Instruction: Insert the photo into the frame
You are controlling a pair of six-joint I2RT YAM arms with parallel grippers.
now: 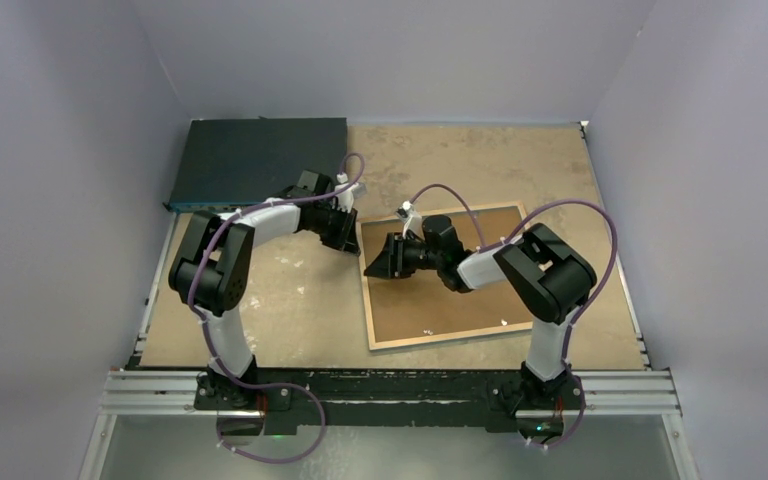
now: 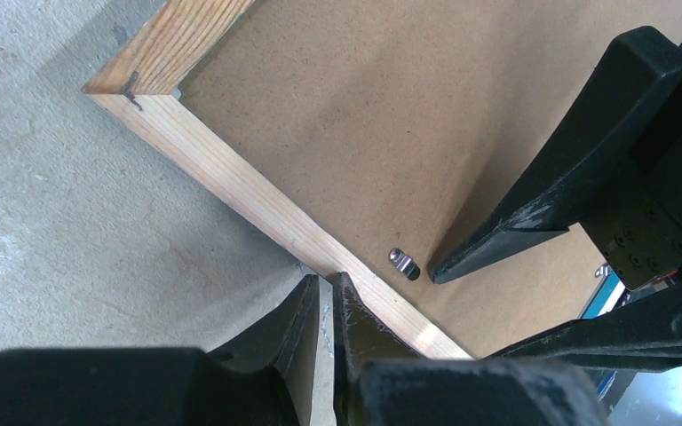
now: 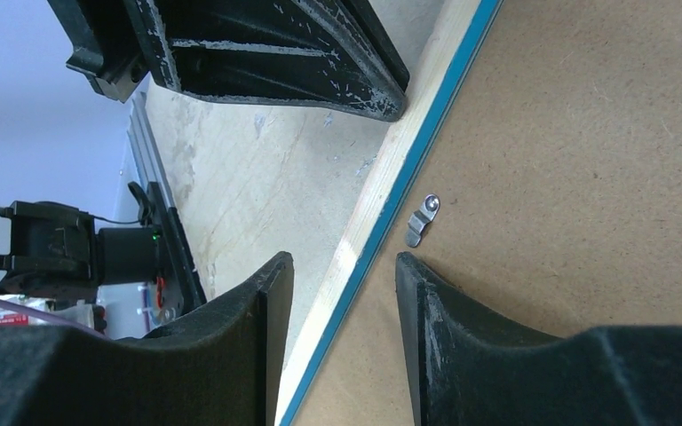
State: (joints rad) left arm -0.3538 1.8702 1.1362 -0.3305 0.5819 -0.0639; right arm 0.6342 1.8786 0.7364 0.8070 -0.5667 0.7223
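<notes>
your left gripper's (image 2: 327,286) jaws sit almost together with only a slit between them. the tips rest against the outer side of the frame's (image 2: 231,182) wooden rim, near its far left corner, and nothing is plainly held. your right gripper's (image 3: 342,262) jaws stand partly apart and straddle that same left rim, one finger over the table (image 1: 290,300), the other over the backing board (image 3: 586,177) beside a small metal clip (image 3: 422,219). the frame lies face down, long axis left to right, so this rim runs near to far under both grippers. you can't see the photo from here.
</notes>
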